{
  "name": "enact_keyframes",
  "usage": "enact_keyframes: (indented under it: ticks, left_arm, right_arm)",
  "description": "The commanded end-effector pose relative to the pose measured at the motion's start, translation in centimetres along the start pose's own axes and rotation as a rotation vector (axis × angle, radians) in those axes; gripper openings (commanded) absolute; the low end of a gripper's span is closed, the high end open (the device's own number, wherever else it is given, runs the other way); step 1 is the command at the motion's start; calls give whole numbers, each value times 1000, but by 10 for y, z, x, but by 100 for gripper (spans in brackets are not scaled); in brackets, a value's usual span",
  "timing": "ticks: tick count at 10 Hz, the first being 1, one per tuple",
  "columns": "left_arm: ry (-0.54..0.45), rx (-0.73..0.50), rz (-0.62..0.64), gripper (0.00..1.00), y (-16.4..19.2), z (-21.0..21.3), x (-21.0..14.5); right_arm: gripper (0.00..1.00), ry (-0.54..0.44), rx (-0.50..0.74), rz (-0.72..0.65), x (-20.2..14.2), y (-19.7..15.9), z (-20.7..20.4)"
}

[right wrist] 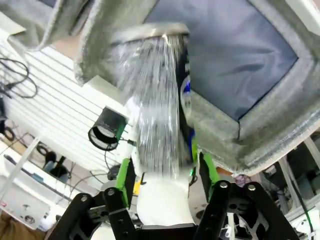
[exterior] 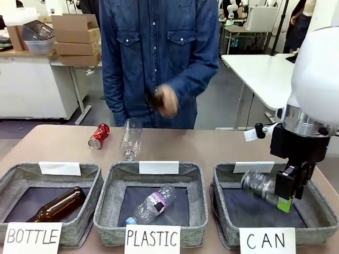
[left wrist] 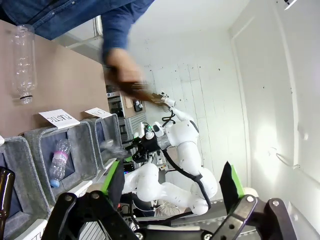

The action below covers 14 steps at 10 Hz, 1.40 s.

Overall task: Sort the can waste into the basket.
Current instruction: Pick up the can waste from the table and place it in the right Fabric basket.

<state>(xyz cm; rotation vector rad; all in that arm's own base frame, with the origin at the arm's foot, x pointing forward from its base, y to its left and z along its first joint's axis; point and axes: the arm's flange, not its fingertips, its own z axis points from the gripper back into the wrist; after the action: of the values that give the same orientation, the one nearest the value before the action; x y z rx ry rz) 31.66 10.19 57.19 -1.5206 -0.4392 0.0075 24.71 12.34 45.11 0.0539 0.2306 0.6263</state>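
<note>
The black can (exterior: 258,185) is inside the CAN basket (exterior: 222,214) at the table's near right corner. It sits low over the dark base and is tilted. Its long axis runs from the basket's far left side down toward the right jaws, which hang just beside its nearer end. In the right wrist view the can points straight away from the jaws into the basket, with its sides just inside the green pads (right wrist: 206,172). It is smeared into streaks there, so I cannot tell whether the right jaws clamp it or stand free of it. My guess is that this is the drop itself, and that the arm then only needs to lift clear.

The red can (exterior: 99,136) lies on its side near the table's far edge, left of the middle and well apart from the right jaws. Its long axis runs roughly far to near, with the silver end slanting toward the left edge. A clear bottle (exterior: 131,138) lies just beside it on the middle side. The left jaws stand wide apart and empty, and the left arm is probably the nearer one to the red can.

The person's hand (exterior: 167,99) is blurred above the far edge and holds something brown that I cannot make out.
</note>
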Motion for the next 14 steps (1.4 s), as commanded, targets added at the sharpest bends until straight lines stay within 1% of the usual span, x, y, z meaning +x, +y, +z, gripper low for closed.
enact_keyframes:
  ticks: [1, 4, 5, 6, 7, 8, 9, 10, 11, 12, 13, 14]
  left_arm:
    - [10, -6, -20, 100, 0, 1, -1]
    - [10, -6, -20, 100, 0, 1, -1]
    - [10, -6, -20, 100, 0, 1, -1]
    - [10, -6, -20, 100, 0, 1, -1]
    - [10, -6, -20, 100, 0, 1, -1]
    - [10, -6, -20, 100, 0, 1, -1]
    - [10, -6, -20, 100, 0, 1, -1]
    - [10, -6, -20, 100, 0, 1, -1]
    - [10, -6, -20, 100, 0, 1, -1]
    - [10, -6, -20, 100, 0, 1, -1]
    - [10, -6, -20, 100, 0, 1, -1]
    - [10, -6, -20, 100, 0, 1, -1]
  right_arm:
    - [100, -39, -18, -18, -36, -3, -73]
    - [100, -102, -6, -59, -38, -2, -79]
    - [100, -173, 18, -81, -42, -2, -79]
    - [100, -297, 45, -97, -51, -1, -76]
    - [100, -484, 118, -105, -67, 0, -70]
    - [100, -719, 254, -84, -95, -1, -66]
    - [100, -918, 456, -30, -123, -6, -64]
    - [100, -1125, 680, -12, -144, -14, -60]
    - [100, -1209, 858, -41, -151, -20, -58]
    - [100, -1246, 979, -63, -153, -27, -60]
    - [100, -1277, 1049, -106, -152, -34, -64]
    - [100, -909, 591, -151, -135, -56, 137]
